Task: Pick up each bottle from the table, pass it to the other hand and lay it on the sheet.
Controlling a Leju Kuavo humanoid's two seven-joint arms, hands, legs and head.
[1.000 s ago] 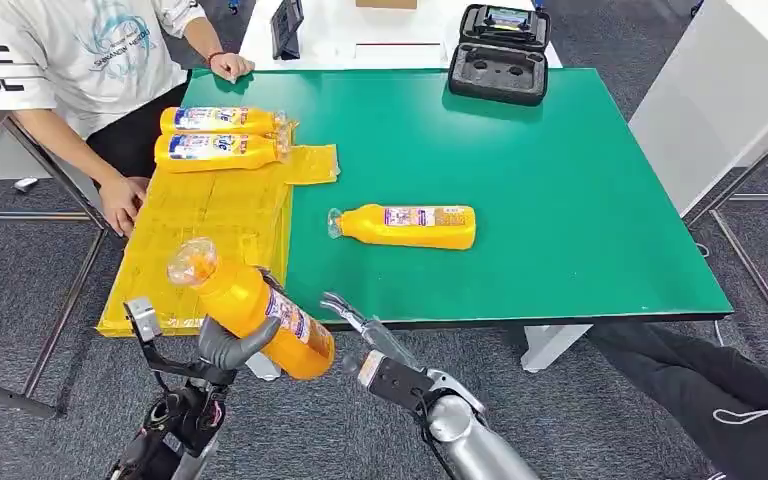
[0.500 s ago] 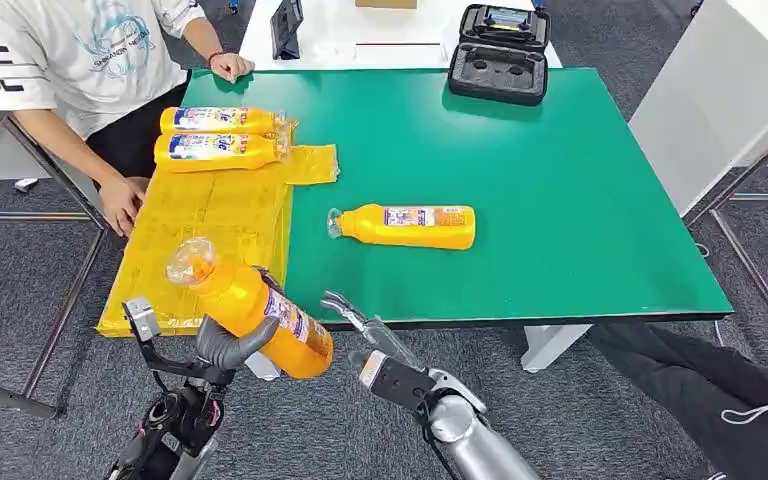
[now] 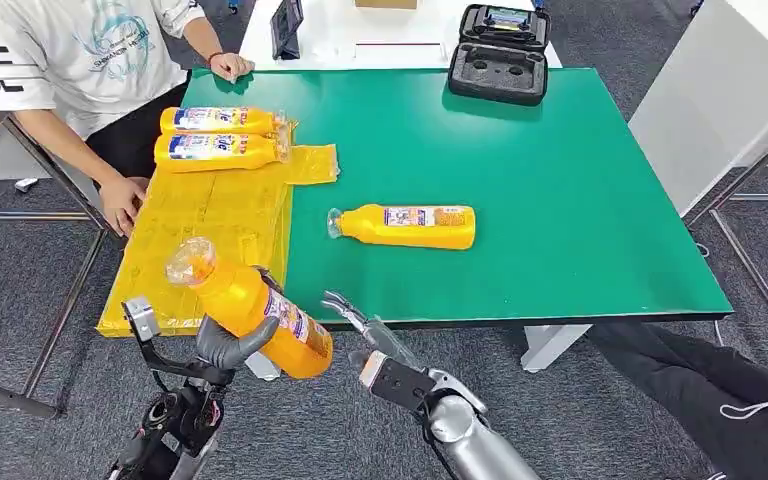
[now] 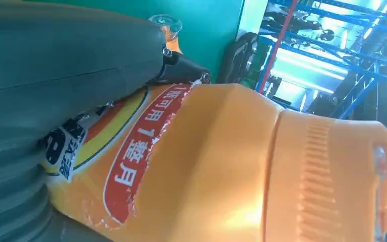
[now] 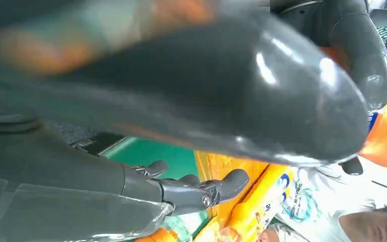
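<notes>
My left hand grips an orange bottle around its lower body, cap tilted up and to the left, just off the table's front edge beside the yellow sheet. In the left wrist view the same bottle lies against the grey thumb. My right hand hovers just right of the bottle's base, fingers spread and holding nothing; its fingers stretch out freely. Another orange bottle lies on its side mid-table. Two bottles lie side by side at the sheet's far end.
A person sits at the far left, one hand at the sheet's left edge and the other on the green table's far corner. A black case sits at the back edge. A white cabinet stands on the right.
</notes>
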